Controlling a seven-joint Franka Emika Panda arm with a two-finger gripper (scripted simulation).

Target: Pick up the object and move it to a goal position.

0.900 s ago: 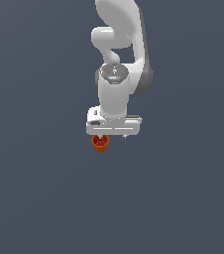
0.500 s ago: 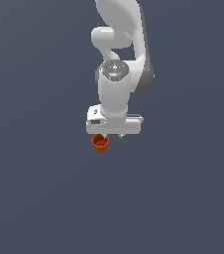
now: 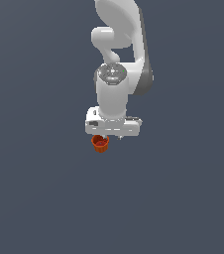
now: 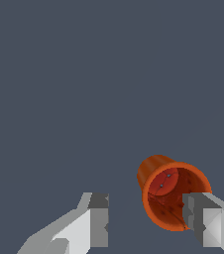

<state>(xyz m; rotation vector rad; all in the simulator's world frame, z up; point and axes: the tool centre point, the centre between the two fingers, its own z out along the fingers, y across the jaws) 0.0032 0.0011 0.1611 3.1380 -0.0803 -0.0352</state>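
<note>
The object (image 3: 100, 144) is a small orange-red cup just below the white hand, toward the exterior view's left. In the wrist view the object (image 4: 169, 196) is tilted, and its round rim and hollow inside face the camera. My gripper (image 4: 146, 211) is open with a wide gap between its fingers. The cup is off-centre in that gap: one finger (image 4: 203, 223) overlaps its rim, and the other finger (image 4: 98, 223) stands well apart from it. In the exterior view the gripper (image 3: 112, 136) is mostly hidden under the hand, so I cannot tell whether it touches the cup.
A plain dark grey-blue surface fills both views. The white arm (image 3: 116, 89) rises from the hand toward the top of the exterior view. Nothing else shows.
The cup lies in the same spot and the hand stays over it. Only the wrist and hand have turned slightly.
</note>
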